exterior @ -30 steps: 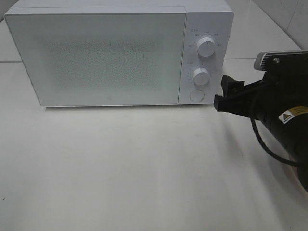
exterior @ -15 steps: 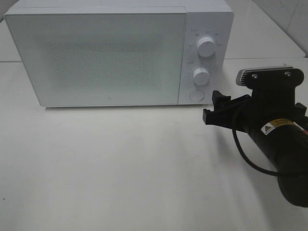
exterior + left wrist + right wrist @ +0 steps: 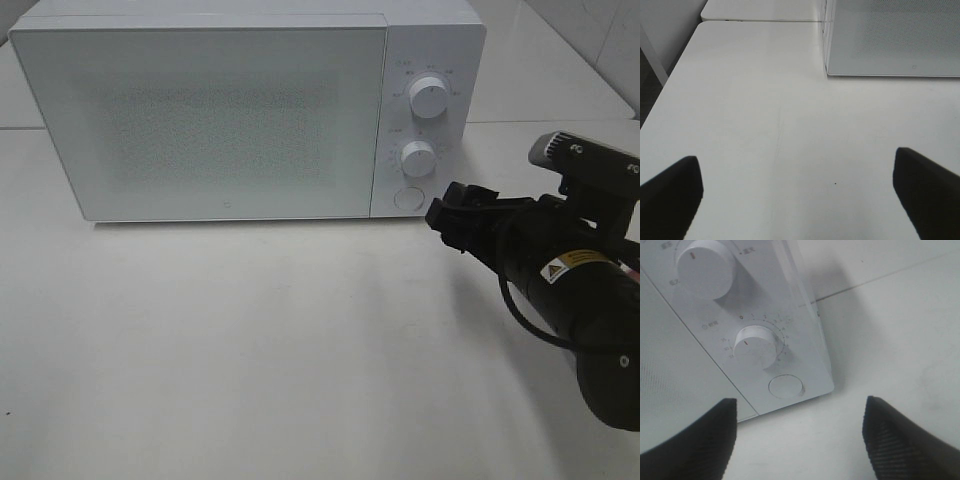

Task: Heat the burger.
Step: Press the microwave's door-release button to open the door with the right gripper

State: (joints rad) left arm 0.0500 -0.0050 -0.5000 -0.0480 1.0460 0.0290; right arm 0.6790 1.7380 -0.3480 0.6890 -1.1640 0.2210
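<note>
- Right gripper [image 3: 450, 212] hovers beside the microwave [image 3: 220, 120] at the counter's [image 3: 250, 350] back edge; its door is shut and we see no burger.
- Left gripper [image 3: 795, 167]: spread, empty.
- Right wrist: jaws apart, empty, facing the round button [image 3: 786, 386]; we expect a soft burger, best cradled by its sides.

The microwave [image 3: 230, 120] is hiding its inside behind a speckled, shut door. Markings around its dials [image 3: 430, 95] are showing too small to read from above. The picture edge is cutting off the right arm [image 3: 590, 310]; wrist views are cropping the jaws.
</note>
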